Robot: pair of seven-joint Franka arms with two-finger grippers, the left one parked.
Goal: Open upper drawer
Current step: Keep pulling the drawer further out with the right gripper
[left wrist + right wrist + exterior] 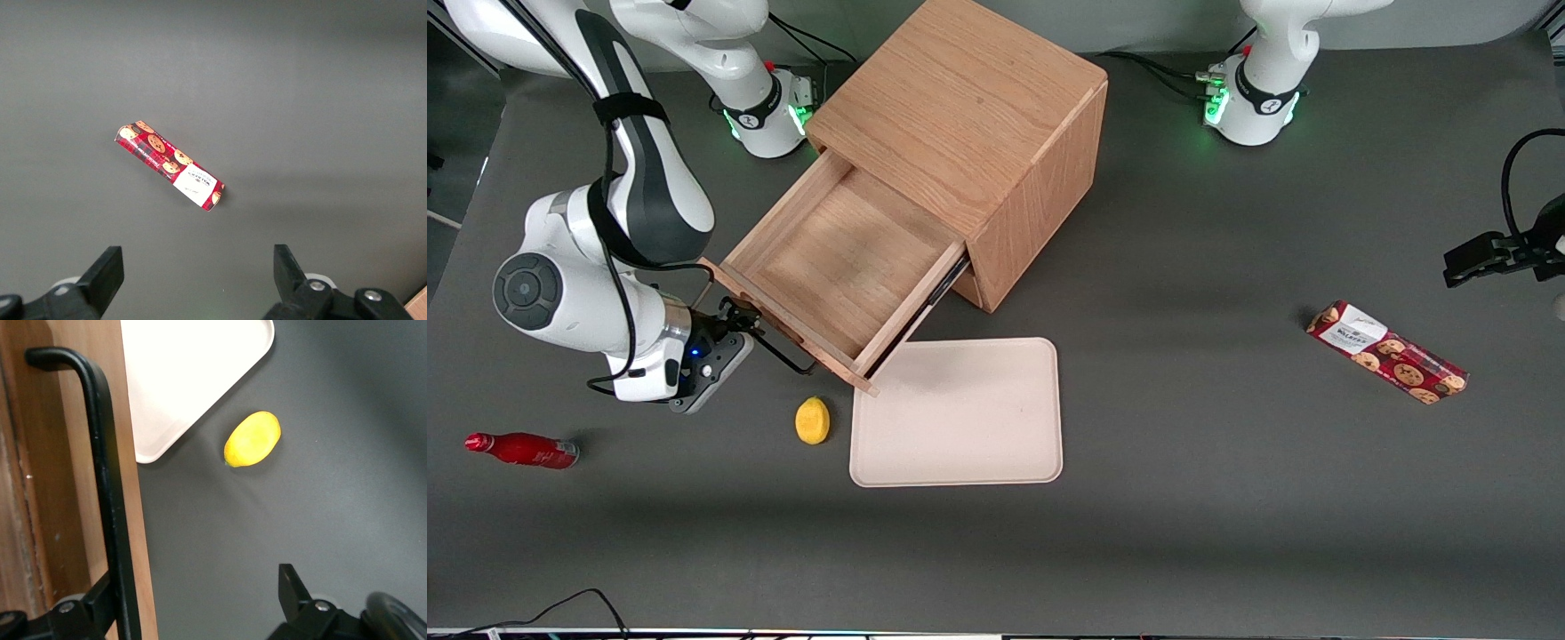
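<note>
The upper drawer (831, 258) of the oak cabinet (969, 98) stands pulled far out, and its inside is empty. Its oak front panel (73, 487) carries a thin black bar handle (107, 480), which also shows at the drawer's front (783, 354). My right gripper (740, 322) is in front of the drawer at the handle's end toward the working arm. It is open (197, 593); the bar runs right against one finger (100, 603), and the other finger (291, 587) stands well apart over bare table. Nothing is held. Only a dark sliver of the lower drawer (950, 283) shows beneath.
A cream tray (957, 413) lies on the table just in front of the open drawer, and a yellow lemon (812, 420) sits beside it. A red bottle (523, 450) lies toward the working arm's end. A red cookie packet (1387, 352) lies toward the parked arm's end.
</note>
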